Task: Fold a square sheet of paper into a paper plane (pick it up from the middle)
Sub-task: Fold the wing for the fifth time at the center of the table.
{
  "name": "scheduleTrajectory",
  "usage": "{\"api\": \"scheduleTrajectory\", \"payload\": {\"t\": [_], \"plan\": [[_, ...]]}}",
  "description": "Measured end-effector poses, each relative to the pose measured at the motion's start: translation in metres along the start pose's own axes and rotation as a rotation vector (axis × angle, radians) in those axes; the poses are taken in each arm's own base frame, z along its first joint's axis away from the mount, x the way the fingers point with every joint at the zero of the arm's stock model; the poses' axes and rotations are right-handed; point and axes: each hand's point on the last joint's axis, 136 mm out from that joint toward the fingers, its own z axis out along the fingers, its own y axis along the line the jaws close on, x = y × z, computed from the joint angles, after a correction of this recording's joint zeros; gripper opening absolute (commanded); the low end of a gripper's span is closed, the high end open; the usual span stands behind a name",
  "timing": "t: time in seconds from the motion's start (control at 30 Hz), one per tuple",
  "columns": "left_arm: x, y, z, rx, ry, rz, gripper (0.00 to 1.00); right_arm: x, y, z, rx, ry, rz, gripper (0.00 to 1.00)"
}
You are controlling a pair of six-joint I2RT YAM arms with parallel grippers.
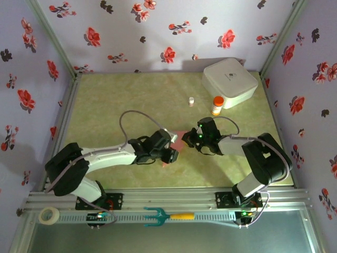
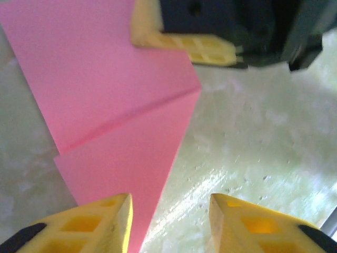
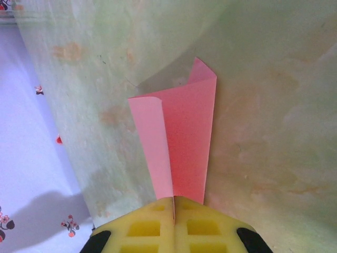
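Observation:
The square sheet of paper (image 1: 179,138) is salmon-pink, folded into layers, and lies at mid-table between the two grippers. My right gripper (image 3: 174,200) is shut on the sheet's right edge, toward the back; one lighter flap curls up on the left. My left gripper (image 2: 169,203) stands open just above the table. Its left fingertip (image 2: 105,216) hangs over the paper (image 2: 116,95) and its right fingertip over bare table, with the paper's slanted edge running between them. A diagonal crease crosses the sheet. In the left wrist view, a yellow finger (image 2: 200,47) of the right gripper sits at the sheet's far edge.
A white rounded box (image 1: 230,80) stands at the back right, with an orange-capped bottle (image 1: 216,105) and a small white bottle (image 1: 191,101) in front of it. On the near rail lie a tape roll (image 1: 49,215) and a teal fork (image 1: 163,216). Flowered walls enclose the table.

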Motion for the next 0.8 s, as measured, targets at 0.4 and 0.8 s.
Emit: {"api": "scheduleTrajectory", "payload": {"t": [0.4,0.8], "plan": [[0.032,0.008,0.026,-0.213,0.084,0.229,0.55,0.003,0.004,-0.001,-0.008,-0.001,-0.009,0.02],[0.029,0.015,0.027,-0.329,0.081,0.297,0.45,0.003,0.005,-0.001,-0.010,-0.002,-0.010,0.02]]}}
